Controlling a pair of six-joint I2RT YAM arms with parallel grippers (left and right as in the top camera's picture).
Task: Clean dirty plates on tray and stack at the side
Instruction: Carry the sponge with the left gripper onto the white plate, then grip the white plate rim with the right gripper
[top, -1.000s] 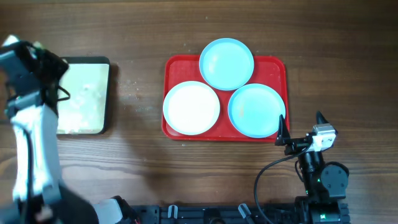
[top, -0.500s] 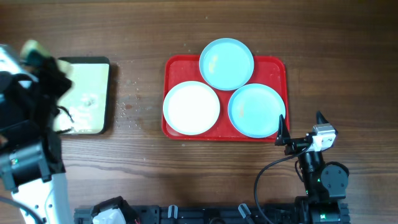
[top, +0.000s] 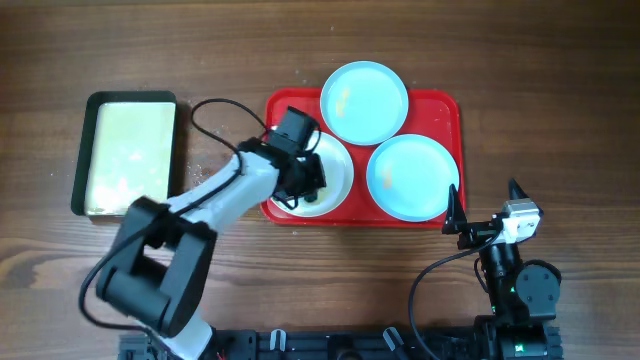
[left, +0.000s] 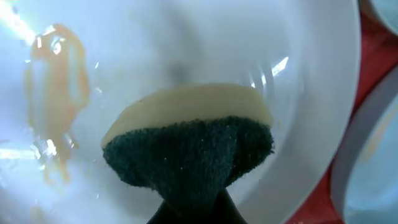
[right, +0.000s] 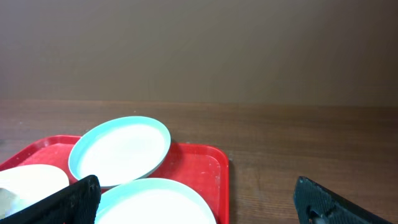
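Note:
The red tray (top: 450, 115) holds three plates: a white one (top: 335, 175) at the left and two light blue ones (top: 364, 102) (top: 412, 177). My left gripper (top: 301, 186) reaches over the white plate and is shut on a green and yellow sponge (left: 186, 146). The sponge presses on the wet white plate (left: 186, 43), next to an orange smear (left: 56, 81). My right gripper (top: 485, 210) is open and empty, just off the tray's front right corner. The right wrist view shows both blue plates (right: 121, 149) (right: 155, 202) between its fingers (right: 202, 208).
A smaller dark-green-rimmed tray (top: 128, 155) with a cream, wet inside lies at the left of the wooden table. Water drops speckle the wood between the two trays. The left arm's cable loops above the white plate.
My left arm has swung from over the green-rimmed tray at the far left across to the white plate on the red tray. The right arm has not moved.

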